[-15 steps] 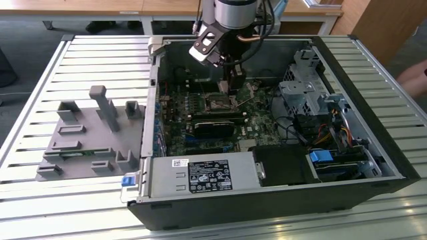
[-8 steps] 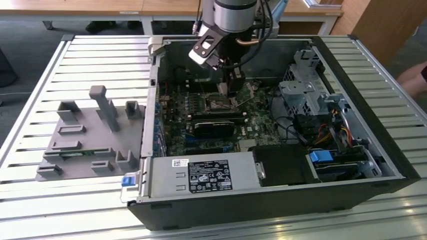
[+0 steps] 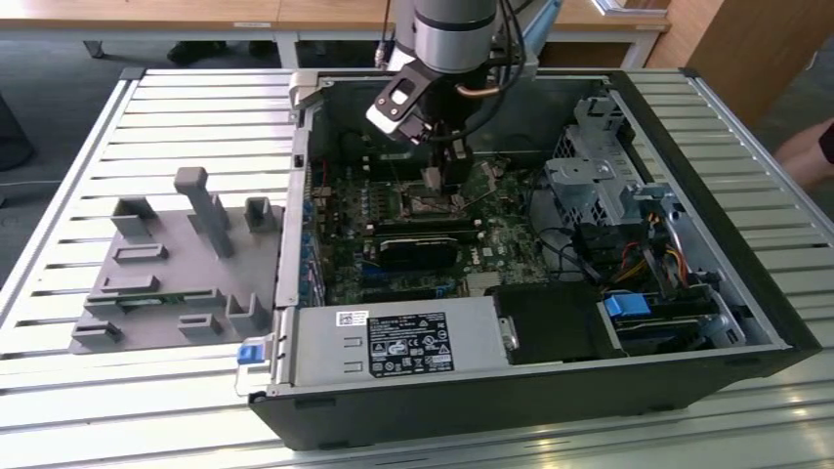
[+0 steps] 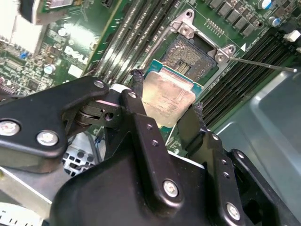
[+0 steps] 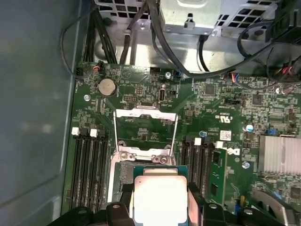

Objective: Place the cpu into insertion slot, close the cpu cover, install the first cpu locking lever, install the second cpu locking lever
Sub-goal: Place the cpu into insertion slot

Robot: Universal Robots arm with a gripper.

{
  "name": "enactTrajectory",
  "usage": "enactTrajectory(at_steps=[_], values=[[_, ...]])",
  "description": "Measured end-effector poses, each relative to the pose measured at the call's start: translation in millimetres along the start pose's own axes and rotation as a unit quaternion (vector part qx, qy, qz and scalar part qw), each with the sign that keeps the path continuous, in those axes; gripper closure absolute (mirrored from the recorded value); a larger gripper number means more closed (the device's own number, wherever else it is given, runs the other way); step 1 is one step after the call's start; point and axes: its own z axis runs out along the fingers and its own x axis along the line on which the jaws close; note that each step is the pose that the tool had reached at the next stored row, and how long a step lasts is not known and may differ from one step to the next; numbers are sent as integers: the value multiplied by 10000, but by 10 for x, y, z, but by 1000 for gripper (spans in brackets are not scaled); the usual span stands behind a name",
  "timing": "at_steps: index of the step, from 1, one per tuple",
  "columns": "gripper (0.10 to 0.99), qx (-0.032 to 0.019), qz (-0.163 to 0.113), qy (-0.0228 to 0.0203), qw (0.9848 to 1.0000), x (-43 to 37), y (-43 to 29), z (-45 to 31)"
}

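Hand [image 4: 167,94] clamped on the cpu [image 4: 168,100], black fingers [image 4: 193,123] pressed against two opposite edges and parted just as wide as the chip. Pale metal face of the cpu turned toward both wrist views, with faint engraved print on it, too fine to make out. Held right over the slot [image 4: 189,55], covering the near part of it; far part of the dark contact field open to sight. Cannot tell whether chip and slot touch.

In the first wrist view, hand [image 5: 160,205] and cpu [image 5: 160,195] over the slot [image 5: 124,172], and the cover [image 5: 146,114] tilted up just beyond the slot, its square window showing green board [image 5: 141,96] behind. Thin metal rod [image 4: 263,64] sticking out from a corner of the slot's silvery rim. Rows of long black sockets [image 5: 89,165] on both sides of the slot. Small white sticker [image 5: 225,135] and white lettering printed on the board off to one side of the slot.

In the exterior view, hand [image 3: 450,168] lowered into the open case [image 3: 521,415] directly above the slot. Large black-and-white label [image 3: 404,344] on the metal box nearer the camera than the slot, dense with small print. Case lying on the slatted counter [image 3: 131,410].
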Motion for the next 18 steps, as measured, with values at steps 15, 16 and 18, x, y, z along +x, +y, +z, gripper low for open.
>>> enactTrajectory(at_steps=[15, 16, 18], values=[[549, -2, 171, -10, 9999, 65, -49, 202], [549, -1, 174, -10, 9998, 68, -53, 210], [549, -2, 181, -11, 9998, 75, -60, 226]])
